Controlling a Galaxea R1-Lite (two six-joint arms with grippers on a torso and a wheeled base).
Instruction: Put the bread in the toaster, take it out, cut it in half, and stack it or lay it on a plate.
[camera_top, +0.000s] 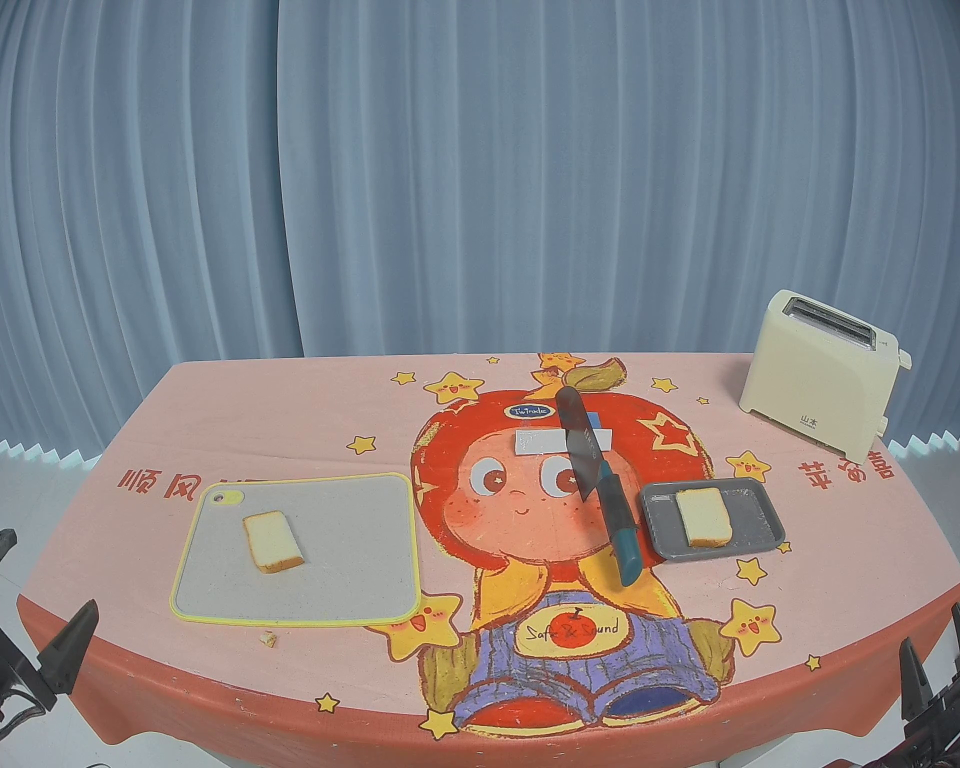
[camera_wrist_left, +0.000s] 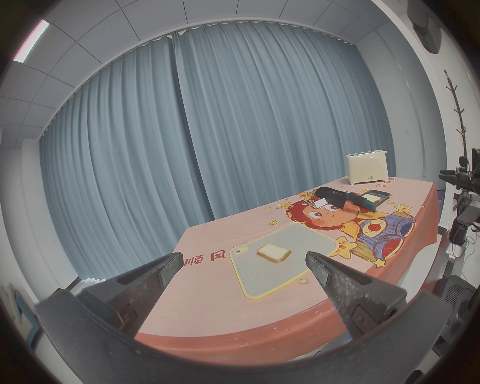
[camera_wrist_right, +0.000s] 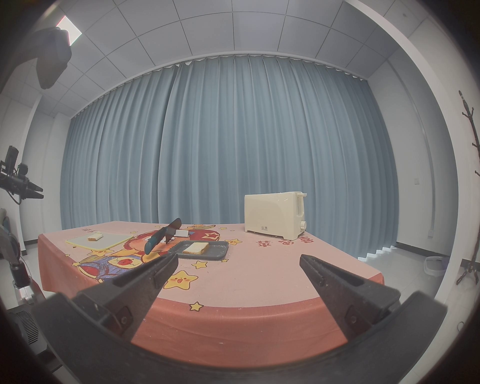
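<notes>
One piece of bread (camera_top: 272, 541) (camera_wrist_left: 273, 253) lies on the grey cutting board (camera_top: 340, 590) with a yellow rim, at the table's left. A second piece of bread (camera_top: 703, 516) (camera_wrist_right: 196, 247) lies on the small dark tray (camera_top: 755, 520). A knife (camera_top: 600, 480) (camera_wrist_left: 345, 197) with a teal handle rests on a stand at the table's middle, blade pointing away. The cream toaster (camera_top: 822, 372) (camera_wrist_right: 274, 214) stands at the far right. My left gripper (camera_wrist_left: 242, 280) is open, off the table's near-left edge. My right gripper (camera_wrist_right: 237, 285) is open, off the near-right edge.
The table (camera_top: 300, 410) wears a pink cloth with a cartoon print. A small crumb (camera_top: 268, 638) lies in front of the cutting board. Blue curtains hang behind the table. Free cloth lies between the tray and the toaster.
</notes>
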